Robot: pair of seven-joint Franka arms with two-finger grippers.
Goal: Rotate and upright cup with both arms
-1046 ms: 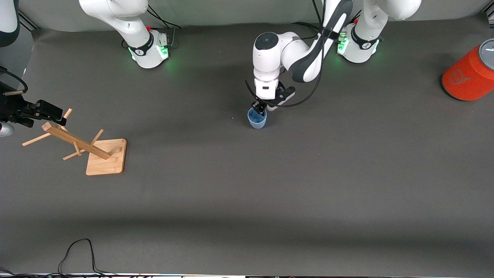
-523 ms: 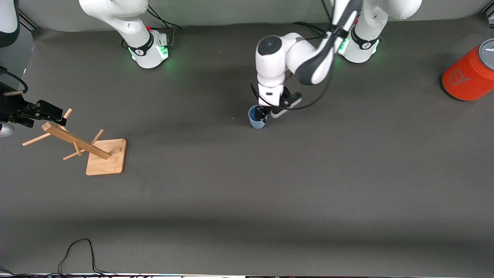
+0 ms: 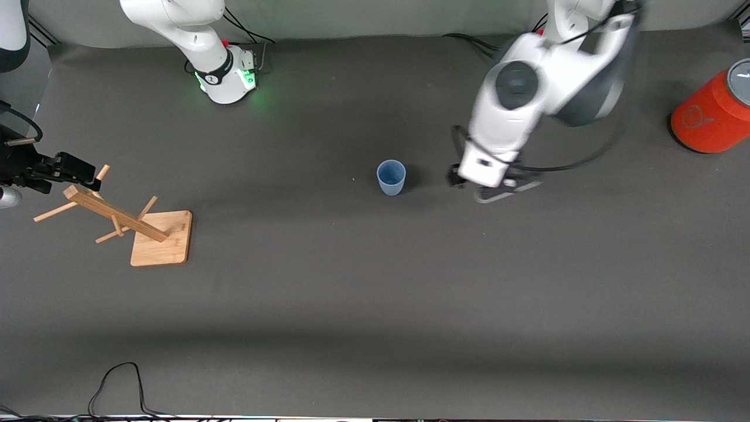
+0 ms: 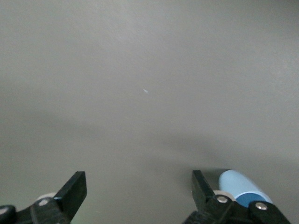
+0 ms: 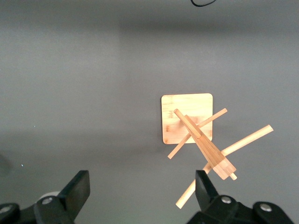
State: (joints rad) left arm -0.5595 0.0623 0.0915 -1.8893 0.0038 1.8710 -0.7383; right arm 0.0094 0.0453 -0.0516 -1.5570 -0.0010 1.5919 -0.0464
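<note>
Both grippers, left (image 3: 469,183) beside the upright cup (image 3: 391,177), right (image 3: 35,170) over the wooden rack (image 3: 126,220), show fingers spread, empty.

Wooden peg rack (image 3: 126,220) upright on square base, nr right arm's end; orange cylinder (image 3: 712,111) w/ grey top, nr left arm's end.

The cup (image 3: 391,177) has been released and left upright on the surface (image 3: 375,293); the left pincer (image 3: 463,179), fingers spread, has been withdrawn toward 3 o'clock of it.
</note>
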